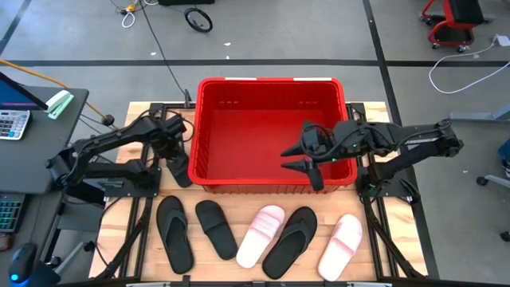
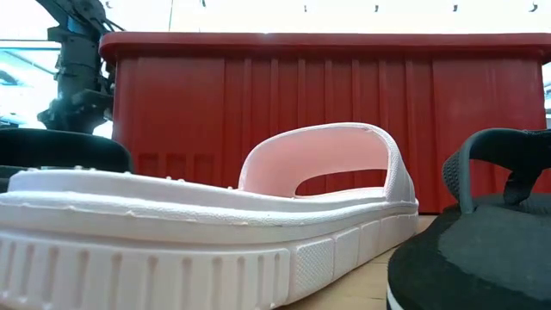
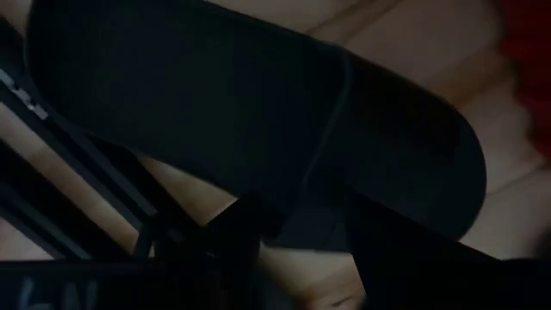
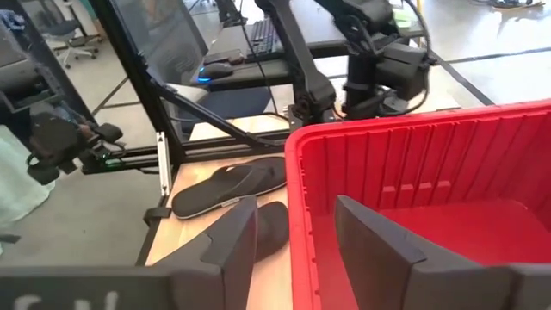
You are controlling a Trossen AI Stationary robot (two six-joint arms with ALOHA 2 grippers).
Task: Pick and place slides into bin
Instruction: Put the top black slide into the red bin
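We see the big red plastic crate bin (image 1: 271,131) at the table's far edge, holding no slides. Five slides (image 1: 263,235) line the near edge; the left hand (image 1: 179,163) is open at a sixth black slide (image 1: 182,171) beside the bin. Right hand (image 1: 307,163) hangs spread apart over the bin. Judged: barely started.

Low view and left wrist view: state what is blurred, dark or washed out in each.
Low view: the pale pink slide fills the foreground, its near sole soft; the background above the red bin is blown out white. Left wrist view: dim, a black slide lying close at the left gripper looks blurred, its edges smeared.
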